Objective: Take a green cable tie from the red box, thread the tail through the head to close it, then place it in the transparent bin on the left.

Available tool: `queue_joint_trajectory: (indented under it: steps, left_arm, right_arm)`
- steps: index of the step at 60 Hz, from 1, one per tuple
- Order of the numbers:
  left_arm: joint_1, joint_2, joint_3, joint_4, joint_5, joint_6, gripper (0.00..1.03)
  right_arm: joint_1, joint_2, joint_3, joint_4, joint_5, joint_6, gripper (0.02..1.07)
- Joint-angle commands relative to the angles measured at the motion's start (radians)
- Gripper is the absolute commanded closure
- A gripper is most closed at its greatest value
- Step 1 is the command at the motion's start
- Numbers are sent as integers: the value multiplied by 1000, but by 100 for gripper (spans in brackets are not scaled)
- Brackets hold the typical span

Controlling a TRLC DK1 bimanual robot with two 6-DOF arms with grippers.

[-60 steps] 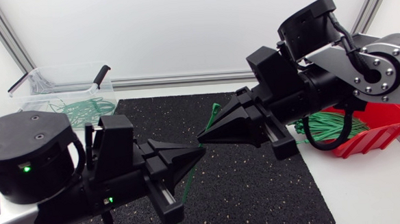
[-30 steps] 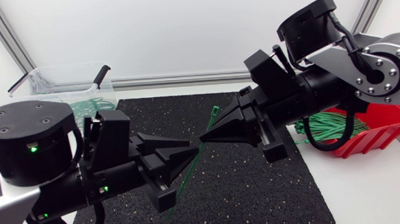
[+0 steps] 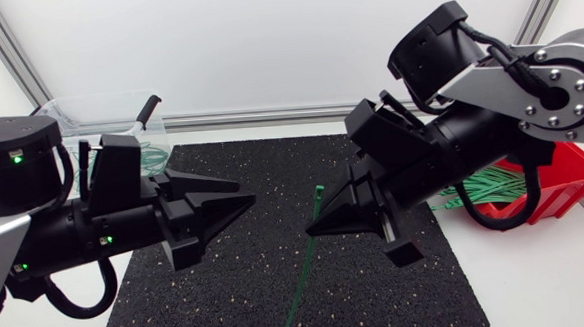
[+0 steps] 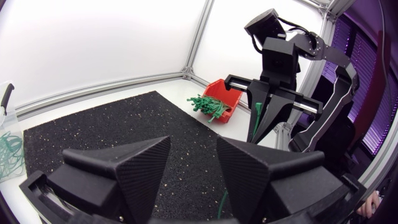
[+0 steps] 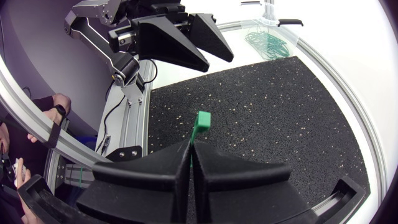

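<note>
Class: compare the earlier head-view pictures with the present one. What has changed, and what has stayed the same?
The left gripper has drawn back leftward, away from the green cable tie, and now stands open. The right gripper, still shut on the tie, has dipped slightly. The tie's tail hangs over the mat. The red box and transparent bin are unmoved.

Rough speckled black mat [image 3: 379, 289], glossy red plastic box [image 3: 574, 187] — smooth green plastic cable tie [image 3: 302, 273]
</note>
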Motion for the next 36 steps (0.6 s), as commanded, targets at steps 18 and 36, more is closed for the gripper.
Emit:
queue_joint_trajectory:
  steps: [18,36]
  left_arm:
    - [117,113,134,-85,459,169,57]
    - [103,201,181,-216,574,183,56]
  right_arm:
    - [37,35,40,-70,-14,-28,101]
    - [63,58,52,-61,-26,-22,101]
